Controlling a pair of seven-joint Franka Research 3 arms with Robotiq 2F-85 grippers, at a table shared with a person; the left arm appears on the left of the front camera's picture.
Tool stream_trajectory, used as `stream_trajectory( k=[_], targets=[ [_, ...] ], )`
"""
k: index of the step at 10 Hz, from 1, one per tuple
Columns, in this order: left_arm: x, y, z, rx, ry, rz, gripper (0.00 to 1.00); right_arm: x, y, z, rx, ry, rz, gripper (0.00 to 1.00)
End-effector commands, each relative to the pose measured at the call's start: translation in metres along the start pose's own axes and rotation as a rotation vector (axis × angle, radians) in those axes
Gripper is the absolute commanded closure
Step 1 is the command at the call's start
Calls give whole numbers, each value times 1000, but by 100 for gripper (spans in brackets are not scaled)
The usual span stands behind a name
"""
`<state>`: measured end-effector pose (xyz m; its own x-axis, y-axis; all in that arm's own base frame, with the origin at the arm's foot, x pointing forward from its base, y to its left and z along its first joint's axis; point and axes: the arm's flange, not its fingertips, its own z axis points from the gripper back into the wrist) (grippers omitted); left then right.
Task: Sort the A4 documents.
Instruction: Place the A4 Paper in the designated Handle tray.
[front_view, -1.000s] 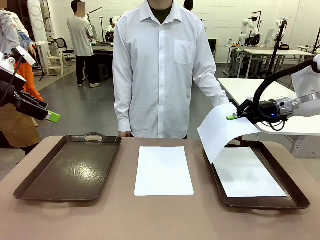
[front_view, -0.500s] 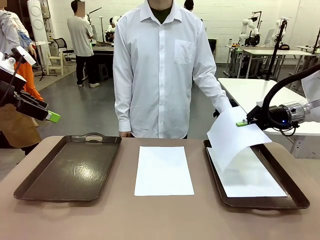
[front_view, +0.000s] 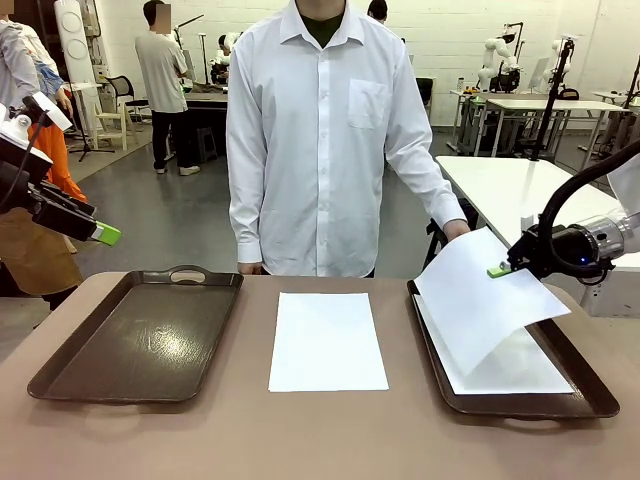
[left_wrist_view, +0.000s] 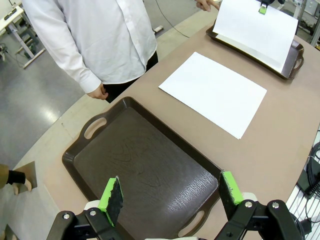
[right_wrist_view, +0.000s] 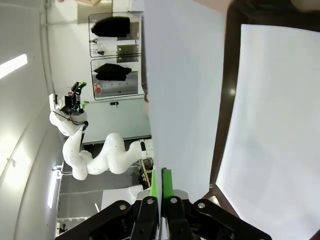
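change: we had swung the held sheet (front_view: 480, 300) right and down, low over the right tray (front_view: 520, 408) | right jaws: pinched its edge | left jaws: wide open, empty (above the left tray (left_wrist_view: 140, 170)) | pending: release; middle sheet (front_view: 327, 340) waited on the tabletop (front_view: 400, 440)

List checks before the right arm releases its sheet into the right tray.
1. Right gripper shut on held sheet: ok.
2. Held sheet over right tray: ok, though it hangs tilted, with one corner low.
3. Tray ready to receive: ok, lower sheet lies flat in it.
4. Person's hand clear of held sheet: cannot tell, it is right at the far corner.
5. Left gripper out of the way: ok, open, up by the left tray.
6. Middle sheet flat on the table between the trays: ok.
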<state>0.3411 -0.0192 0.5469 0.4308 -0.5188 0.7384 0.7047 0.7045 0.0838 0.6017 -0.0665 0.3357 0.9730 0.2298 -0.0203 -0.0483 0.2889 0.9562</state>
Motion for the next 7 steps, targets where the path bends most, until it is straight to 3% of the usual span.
stream_trajectory(
  k=[1, 4, 7],
  targets=[
    [-1, 1, 0, -7, -2, -9, 0, -5, -14, -3, -14, 15, 36, 99],
    [-1, 1, 0, -7, -2, -9, 0, -3, -34, -14, -79, 23, 62, 99],
    [-1, 1, 0, -7, -2, -9, 0, -9, -44, -11, -133, -33, 30, 99]
  ],
)
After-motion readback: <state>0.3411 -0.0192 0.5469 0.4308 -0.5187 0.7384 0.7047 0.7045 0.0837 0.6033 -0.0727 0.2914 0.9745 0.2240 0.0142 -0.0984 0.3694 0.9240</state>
